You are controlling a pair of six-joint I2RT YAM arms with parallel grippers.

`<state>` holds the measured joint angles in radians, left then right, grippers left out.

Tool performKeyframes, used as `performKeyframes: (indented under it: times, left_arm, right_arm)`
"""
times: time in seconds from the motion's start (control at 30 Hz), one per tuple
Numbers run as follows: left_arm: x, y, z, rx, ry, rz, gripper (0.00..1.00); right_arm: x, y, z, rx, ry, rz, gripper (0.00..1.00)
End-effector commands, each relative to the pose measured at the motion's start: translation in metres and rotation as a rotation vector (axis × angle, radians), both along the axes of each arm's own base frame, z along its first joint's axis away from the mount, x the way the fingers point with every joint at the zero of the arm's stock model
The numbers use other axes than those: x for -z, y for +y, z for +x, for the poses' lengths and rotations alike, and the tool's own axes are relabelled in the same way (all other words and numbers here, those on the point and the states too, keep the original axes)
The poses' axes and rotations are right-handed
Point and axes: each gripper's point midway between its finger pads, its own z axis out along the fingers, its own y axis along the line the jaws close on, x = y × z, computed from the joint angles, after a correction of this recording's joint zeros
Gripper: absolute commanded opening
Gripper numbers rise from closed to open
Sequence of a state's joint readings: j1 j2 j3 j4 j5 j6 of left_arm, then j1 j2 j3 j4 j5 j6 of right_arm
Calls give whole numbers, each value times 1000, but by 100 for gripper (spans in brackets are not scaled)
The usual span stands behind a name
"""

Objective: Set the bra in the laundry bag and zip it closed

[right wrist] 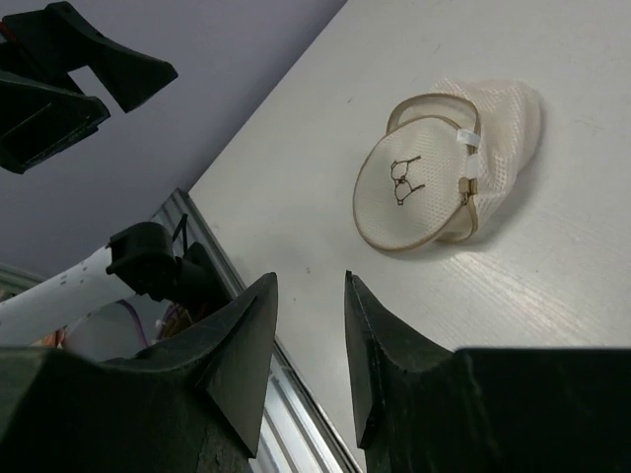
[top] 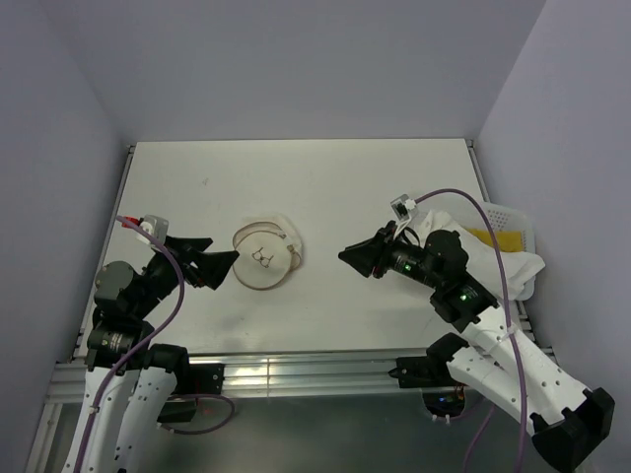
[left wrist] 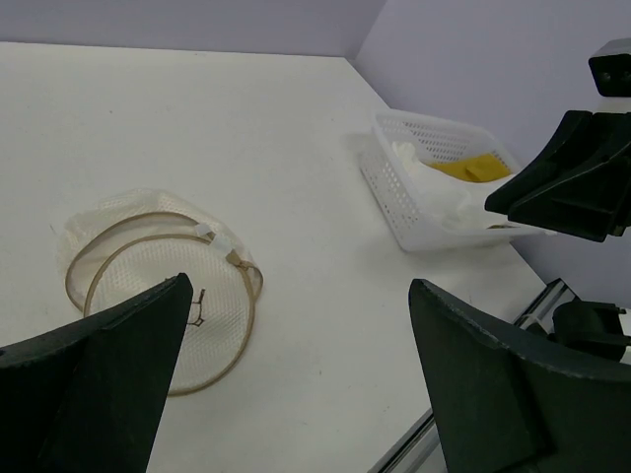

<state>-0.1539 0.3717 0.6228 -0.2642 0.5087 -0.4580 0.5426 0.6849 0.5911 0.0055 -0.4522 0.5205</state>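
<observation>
- Left gripper (left wrist: 299,296) was over the near-left part of the table (top: 325,177) and pointed right at the laundry bag (top: 266,254). Its fingers were spread wide with nothing between them.
- Right gripper (right wrist: 309,286) was right of centre and pointed left. Its fingers stood a narrow gap apart and pinched nothing.
- The bag lay flat on the table between the 2 grippers, nearer the left one and touching neither. It was round cream mesh with tan trim and a small bra icon printed on the top face.
- The bag's 2 tan rims looked parted along one side, with a white zip tag at the edge. Couldn't tell how far the zip ran.
- Bra (left wrist: 471,168) was in the white basket (left wrist: 386,189) at the right edge of the table, well apart from the bag. Only a mustard-yellow patch of it showed.
- White cloth (left wrist: 439,192) was bunched beside the bra in the basket and spilled over the near rim.
</observation>
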Motion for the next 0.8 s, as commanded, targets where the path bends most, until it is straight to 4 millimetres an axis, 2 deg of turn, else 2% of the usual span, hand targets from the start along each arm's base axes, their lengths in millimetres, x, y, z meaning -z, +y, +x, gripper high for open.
performKeyframes:
  times: [0.0,0.2,0.3,0.33,0.43,0.47,0.57,0.6,0.63,0.67,0.7,0.73,0.77]
  left_arm:
    - [-19,1,-4,6,-59,5,99]
    - [-20,6,-4,-28,-68,5,99]
    - [-19,11,0,-67,-57,-2,99]
    - [-19,18,4,-121,-50,-8,99]
    - [-11,41,14,-279,4,-22,99]
    - [-6,60,21,-394,26,-20,99]
    - [8,79,24,-509,95,-11,99]
    - [10,79,24,-510,102,-11,99]
    - [10,78,24,-508,103,-9,99]
    - [9,79,25,-510,94,-9,99]
    - [8,79,25,-510,92,-10,99]
    - [8,79,25,-510,91,-12,99]
    - [8,79,24,-510,94,-11,99]
  right_arm:
    - [-22,3,3,1,-65,4,40]
    - [-17,16,2,-28,-54,-22,34]
    - [-12,28,2,-51,-45,-36,27]
    - [-13,33,2,-58,-47,-30,22]
    - [0,59,1,-93,-24,-74,15]
    - [11,70,6,-95,-3,-109,13]
    - [35,102,13,-99,26,-194,11]
    - [42,109,14,-101,34,-218,11]
    - [38,121,15,-98,8,-228,11]
    - [56,131,20,-101,30,-276,11]
    - [64,138,21,-105,29,-310,12]
    - [57,151,21,-115,10,-313,13]
    - [79,159,27,-103,28,-374,14]
